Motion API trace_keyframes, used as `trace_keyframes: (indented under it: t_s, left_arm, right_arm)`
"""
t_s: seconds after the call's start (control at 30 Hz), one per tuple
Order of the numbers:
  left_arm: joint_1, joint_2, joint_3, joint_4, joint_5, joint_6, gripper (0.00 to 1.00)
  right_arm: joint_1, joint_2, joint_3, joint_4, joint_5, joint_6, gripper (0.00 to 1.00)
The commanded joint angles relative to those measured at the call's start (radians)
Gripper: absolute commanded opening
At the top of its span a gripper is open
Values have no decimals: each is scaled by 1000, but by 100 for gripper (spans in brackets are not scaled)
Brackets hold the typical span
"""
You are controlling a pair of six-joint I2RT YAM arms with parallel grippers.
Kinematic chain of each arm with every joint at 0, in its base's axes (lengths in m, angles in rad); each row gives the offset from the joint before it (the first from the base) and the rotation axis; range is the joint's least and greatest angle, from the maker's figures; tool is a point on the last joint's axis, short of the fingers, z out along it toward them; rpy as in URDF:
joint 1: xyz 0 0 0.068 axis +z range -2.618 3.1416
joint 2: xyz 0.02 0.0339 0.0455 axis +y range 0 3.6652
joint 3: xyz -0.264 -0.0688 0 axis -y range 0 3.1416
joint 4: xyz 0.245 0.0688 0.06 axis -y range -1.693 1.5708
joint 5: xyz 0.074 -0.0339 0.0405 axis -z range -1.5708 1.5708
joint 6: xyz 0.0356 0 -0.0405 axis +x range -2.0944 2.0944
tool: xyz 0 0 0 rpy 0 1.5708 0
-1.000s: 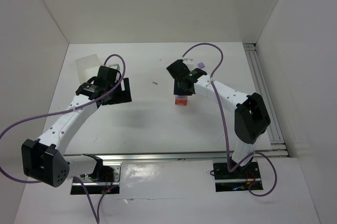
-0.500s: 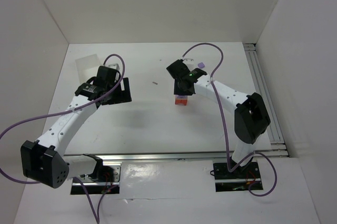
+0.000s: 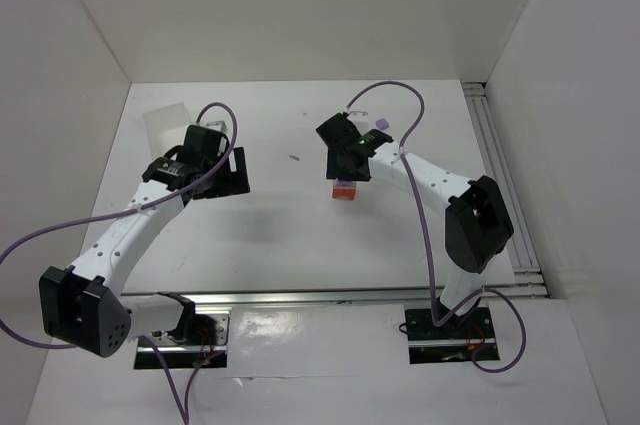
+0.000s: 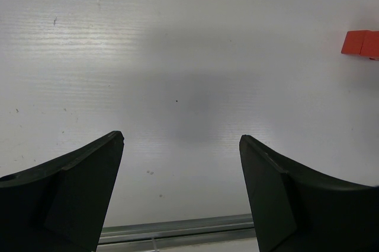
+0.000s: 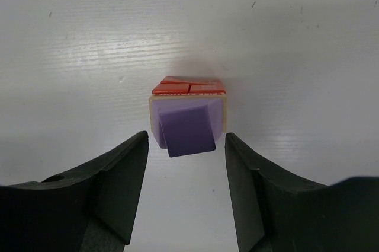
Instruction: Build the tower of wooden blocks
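The wood block tower [image 3: 345, 190] stands mid-table: red-orange blocks at the bottom, a pale tan layer, lilac blocks on top. In the right wrist view the tower [image 5: 186, 115] shows from above, its top lilac block turned slightly askew. My right gripper [image 5: 185, 148] is open, its jaws wide either side of the tower's near edge, touching nothing. In the top view the right gripper [image 3: 347, 165] hovers just behind the tower. My left gripper [image 4: 180, 145] is open and empty over bare table; it sits left of centre in the top view [image 3: 215, 170]. The tower's red-orange base shows at the left wrist view's right edge [image 4: 360, 43].
A translucent white plastic box [image 3: 165, 125] lies at the back left behind the left gripper. A loose lilac block [image 3: 381, 124] sits at the back near the right arm's cable. A tiny dark speck [image 3: 294, 157] lies between the arms. A metal rail [image 3: 500, 175] runs along the right side.
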Motion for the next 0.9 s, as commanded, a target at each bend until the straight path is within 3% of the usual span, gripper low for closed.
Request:
trace_keyframes:
  t_s: [0.0,0.23,0.43,0.87]
  left_arm:
    - [-3,-27,3,15,2,4,92]
    - [-3,-27,3,15,2,4,92]
    - [-3,-27,3,15,2,4,92]
    - [-3,-27,3,15,2,4,92]
  right_arm:
    - [10,7,54,-35,23,10,62]
    - [10,7,72,-36,23,1,62]
    - [10,16,72,-36,23,1,54]
    - [10,16,72,-36,23,1,50]
